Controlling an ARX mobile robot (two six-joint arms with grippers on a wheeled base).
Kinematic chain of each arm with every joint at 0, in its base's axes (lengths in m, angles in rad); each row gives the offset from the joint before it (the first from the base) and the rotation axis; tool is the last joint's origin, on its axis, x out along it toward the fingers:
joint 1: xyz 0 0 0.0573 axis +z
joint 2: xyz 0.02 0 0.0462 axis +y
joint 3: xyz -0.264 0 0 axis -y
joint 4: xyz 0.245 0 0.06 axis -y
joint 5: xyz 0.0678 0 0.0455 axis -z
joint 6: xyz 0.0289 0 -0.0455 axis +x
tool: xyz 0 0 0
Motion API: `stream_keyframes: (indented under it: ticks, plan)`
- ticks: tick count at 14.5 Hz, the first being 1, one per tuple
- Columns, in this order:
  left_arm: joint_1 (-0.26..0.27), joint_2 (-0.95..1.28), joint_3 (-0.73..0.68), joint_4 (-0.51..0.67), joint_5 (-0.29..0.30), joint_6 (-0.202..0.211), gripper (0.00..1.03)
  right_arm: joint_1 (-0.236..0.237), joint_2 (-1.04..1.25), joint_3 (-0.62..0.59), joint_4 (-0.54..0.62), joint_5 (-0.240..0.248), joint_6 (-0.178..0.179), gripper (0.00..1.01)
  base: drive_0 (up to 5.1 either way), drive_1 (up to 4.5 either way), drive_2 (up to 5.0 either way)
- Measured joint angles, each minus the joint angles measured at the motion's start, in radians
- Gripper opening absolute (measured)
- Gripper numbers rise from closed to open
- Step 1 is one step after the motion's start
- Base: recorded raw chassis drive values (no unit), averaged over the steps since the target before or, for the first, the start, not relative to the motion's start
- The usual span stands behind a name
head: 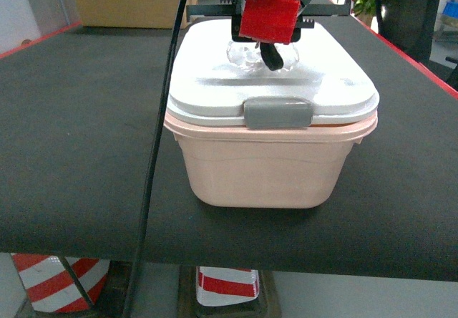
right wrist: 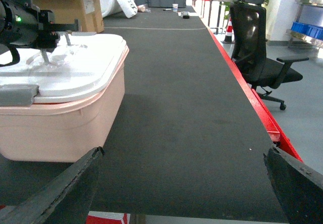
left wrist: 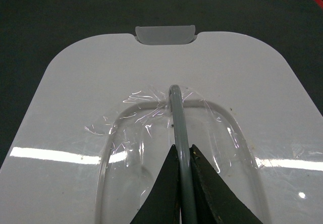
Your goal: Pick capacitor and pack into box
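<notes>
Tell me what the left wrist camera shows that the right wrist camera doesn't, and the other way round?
Only the left wrist view shows, close up, the left end effector shut on the lid's grey handle, with crinkled clear film around the handle's recess, and a grey clasp at the lid's far edge. Only the right wrist view shows the box's pink side, the open fingers of the right end effector, a black office chair and a cardboard carton. Both show the white lid and the dark tabletop.
</notes>
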Motion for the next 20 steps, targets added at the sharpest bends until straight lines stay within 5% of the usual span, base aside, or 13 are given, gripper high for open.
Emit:
stream_keyframes:
  ticks: [2,7,10,11,12,13,14,16,17,20]
  plan:
    - [0.001,0.003,-0.002,0.000,0.020,0.000,0.02,0.000,0.000,0.000,0.000,0.000,0.000,0.98,0.0,0.00,0.0]
    - [0.002,-0.044,-0.078,0.167,0.108,0.012,0.64,0.000,0.000,0.000,0.000,0.000,0.000,0.98,0.0,0.00,0.0]
    - [0.011,-0.241,-0.241,0.374,0.127,0.076,0.99,0.000,0.000,0.000,0.000,0.000,0.000,0.98,0.0,0.00,0.0]
    - [0.018,-0.324,-0.339,0.490,0.137,0.122,0.98,0.000,0.000,0.000,0.000,0.000,0.000,0.98,0.0,0.00,0.0]
    - [0.047,-0.463,-0.555,0.750,0.178,0.244,0.98,0.000,0.000,0.000,0.000,0.000,0.000,0.98,0.0,0.00,0.0]
    - [0.108,-0.581,-0.790,0.945,0.184,0.316,0.98,0.000,0.000,0.000,0.000,0.000,0.000,0.98,0.0,0.00,0.0]
    - [0.192,-0.676,-0.965,1.005,0.185,0.322,0.98,0.000,0.000,0.000,0.000,0.000,0.000,0.98,0.0,0.00,0.0]
    - [0.350,-0.853,-1.208,0.938,0.206,0.279,0.98,0.000,0.000,0.000,0.000,0.000,0.000,0.98,0.0,0.00,0.0]
    - [0.360,-0.908,-1.204,0.739,0.292,0.249,0.88,0.000,0.000,0.000,0.000,0.000,0.000,0.98,0.0,0.00,0.0]
    - [0.386,-0.986,-1.251,0.646,0.336,0.233,0.76,0.000,0.000,0.000,0.000,0.000,0.000,0.98,0.0,0.00,0.0]
